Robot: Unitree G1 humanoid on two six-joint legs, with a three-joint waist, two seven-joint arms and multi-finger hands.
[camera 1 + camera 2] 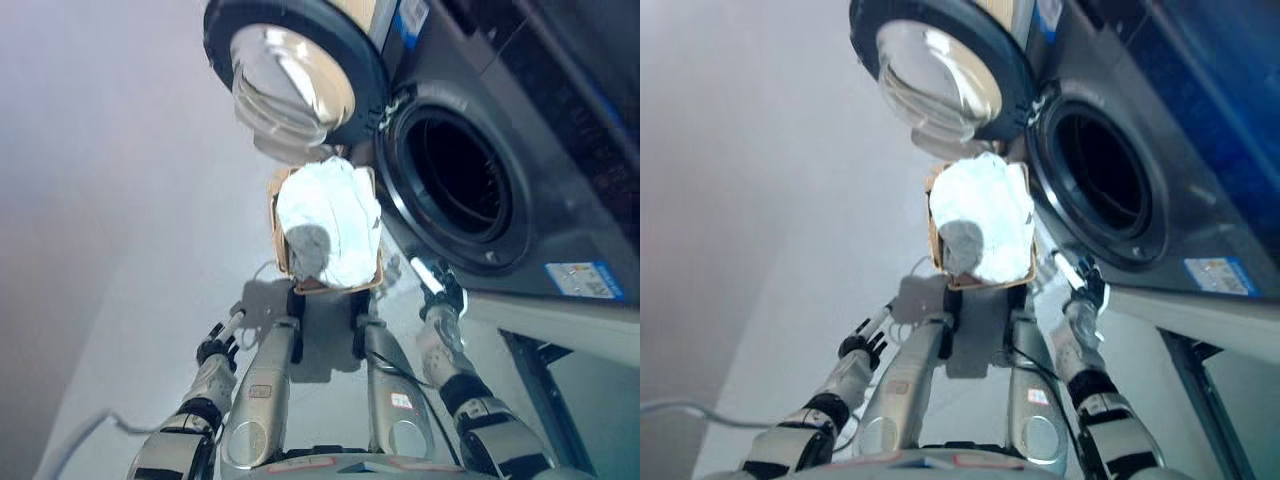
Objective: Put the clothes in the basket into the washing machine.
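Observation:
A tan basket point(274, 228) stands on the floor, heaped with white clothes point(335, 215) and a grey piece point(309, 243) at its near end. It sits just left of the dark grey washing machine point(560, 150), whose round drum opening point(458, 178) is dark inside. The machine's door point(295, 70) is swung open to the left, above the basket. My left hand point(226, 335) hangs low at the left of the basket, fingers straight, empty. My right hand point(438, 288) is at the basket's right, near the machine's front, fingers relaxed, empty.
Pale grey floor point(120, 200) spreads to the left of the basket. The open door point(940, 75) overhangs the basket's far end. A dark frame point(540, 390) stands at the lower right beside the machine.

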